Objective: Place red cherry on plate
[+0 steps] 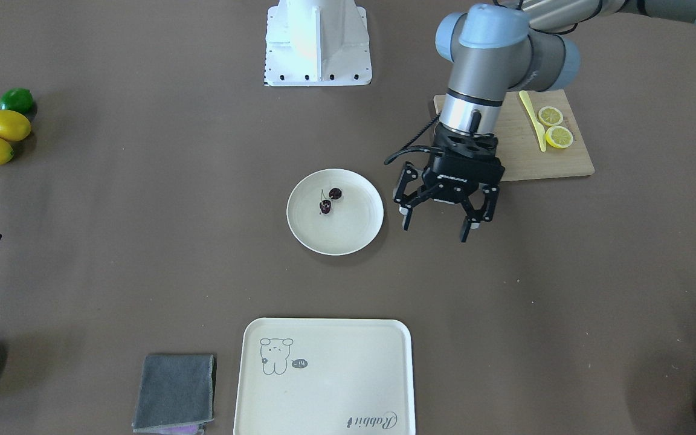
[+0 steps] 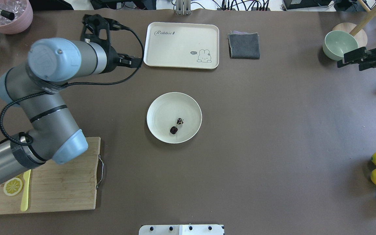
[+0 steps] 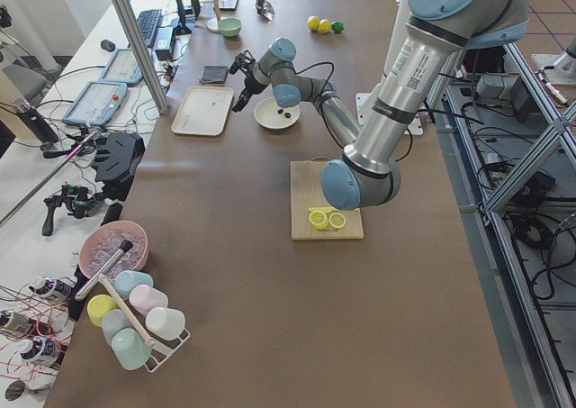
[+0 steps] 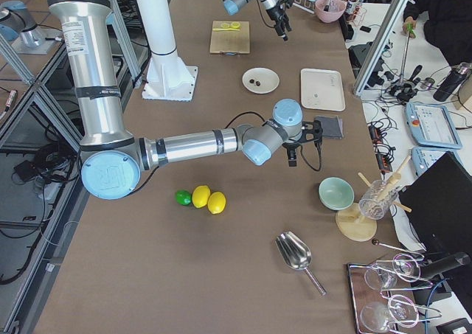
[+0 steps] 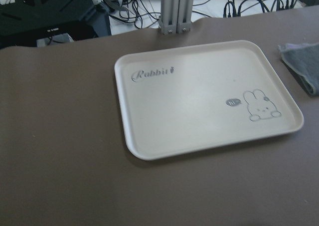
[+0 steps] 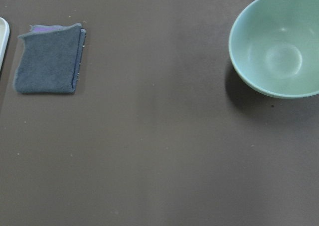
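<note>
Two dark maroon cherries joined by thin stems lie inside the round cream-white plate at the centre of the front-facing view, slightly above the plate's middle. The left gripper hangs just right of the plate's rim, its black fingers spread wide with nothing between them. The right gripper sits at the overhead view's upper right, near a pale green bowl; it is spread wide.

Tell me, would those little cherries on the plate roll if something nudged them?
Probably a little. The red cherry is two small round fruits, so each may roll, but the joined stems likely make the pair pivot rather than run. The plate has a raised rim that should contain them. Being tiny, they are likely light and easily flicked.
</note>
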